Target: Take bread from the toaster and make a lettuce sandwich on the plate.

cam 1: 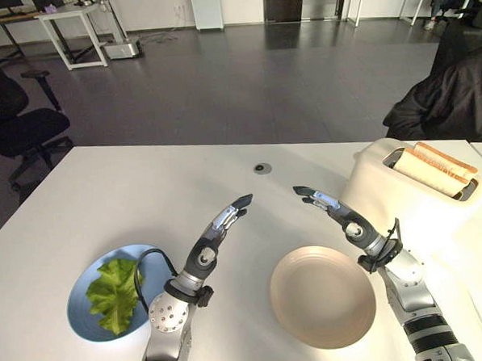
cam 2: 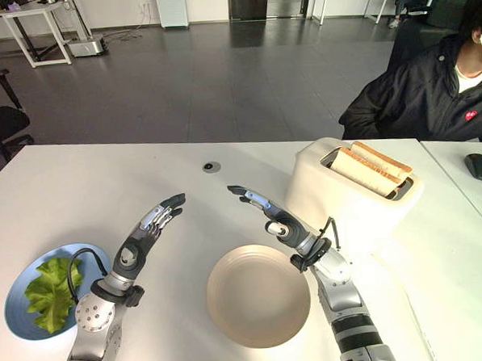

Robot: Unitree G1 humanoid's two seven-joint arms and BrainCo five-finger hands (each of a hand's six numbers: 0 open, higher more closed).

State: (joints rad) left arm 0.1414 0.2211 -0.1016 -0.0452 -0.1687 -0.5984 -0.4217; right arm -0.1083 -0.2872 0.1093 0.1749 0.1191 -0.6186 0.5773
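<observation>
Hovering released, left hand (cam 1: 209, 245) and right hand (cam 1: 346, 220) flank the plate (cam 1: 316, 306); bread (cam 1: 434, 169) stands proud of the toaster (cam 1: 378, 196), right, for grasping.

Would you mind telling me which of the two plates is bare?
The beige plate nearer the toaster; the blue plate on the left holds lettuce.

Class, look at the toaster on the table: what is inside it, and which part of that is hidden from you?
Two bread slices stand in the toaster, their upper parts sticking out of the slots. Their lower parts are hidden by the toaster's walls.
</observation>
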